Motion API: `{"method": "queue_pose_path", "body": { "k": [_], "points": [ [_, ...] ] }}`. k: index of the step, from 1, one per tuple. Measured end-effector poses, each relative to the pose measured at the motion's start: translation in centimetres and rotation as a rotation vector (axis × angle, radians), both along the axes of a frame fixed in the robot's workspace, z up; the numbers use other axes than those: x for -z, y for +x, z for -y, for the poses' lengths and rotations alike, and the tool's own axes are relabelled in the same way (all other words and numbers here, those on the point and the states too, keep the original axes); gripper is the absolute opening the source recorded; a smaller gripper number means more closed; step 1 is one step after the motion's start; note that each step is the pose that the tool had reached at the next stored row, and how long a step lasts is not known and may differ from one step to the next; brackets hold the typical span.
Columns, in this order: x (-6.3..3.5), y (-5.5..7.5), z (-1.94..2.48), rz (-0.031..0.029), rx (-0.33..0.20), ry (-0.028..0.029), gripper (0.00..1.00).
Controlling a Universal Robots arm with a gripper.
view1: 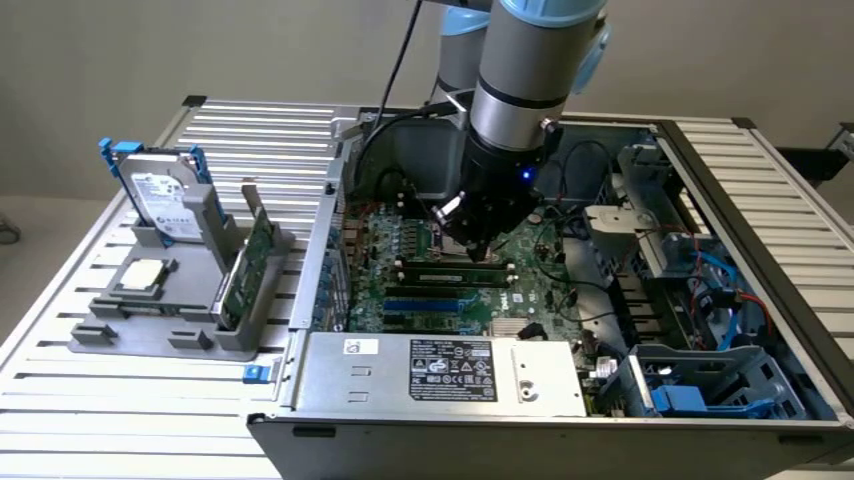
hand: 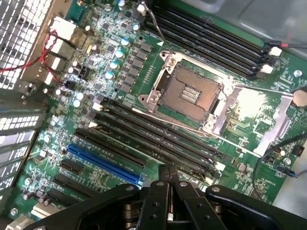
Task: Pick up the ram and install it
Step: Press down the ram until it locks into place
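At the exterior view's left a grey holder stood on the slatted table, with a hard drive in a blue frame upright at its far end and a green expansion card standing on edge in a slot at its right side, probably so that a claw could take the top edge from above. That card sat well apart from the arm, untouched. Further right lay the open computer case, its motherboard facing up so the slots could be reached from overhead. A ram stick appeared already seated in a slot there, just below the gripper, which hung low over the board.

The wrist view gave what the outside camera could not: the gripper's two fingers were pressed together with nothing between them, over the near bank of dark memory slots, beside the bare processor socket. The exterior view alone showed the holder and the green card
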State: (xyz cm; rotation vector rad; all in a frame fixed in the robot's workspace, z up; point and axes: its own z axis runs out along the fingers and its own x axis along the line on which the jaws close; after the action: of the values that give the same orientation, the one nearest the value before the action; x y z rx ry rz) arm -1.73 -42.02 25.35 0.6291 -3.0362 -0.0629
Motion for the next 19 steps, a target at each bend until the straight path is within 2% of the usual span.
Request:
{"method": "queue_pose_path", "body": {
  "k": [19],
  "points": [
    [0.00, 0.00, 0.00, 0.0001, 0.315, 0.0001, 0.11]
  ]
}}
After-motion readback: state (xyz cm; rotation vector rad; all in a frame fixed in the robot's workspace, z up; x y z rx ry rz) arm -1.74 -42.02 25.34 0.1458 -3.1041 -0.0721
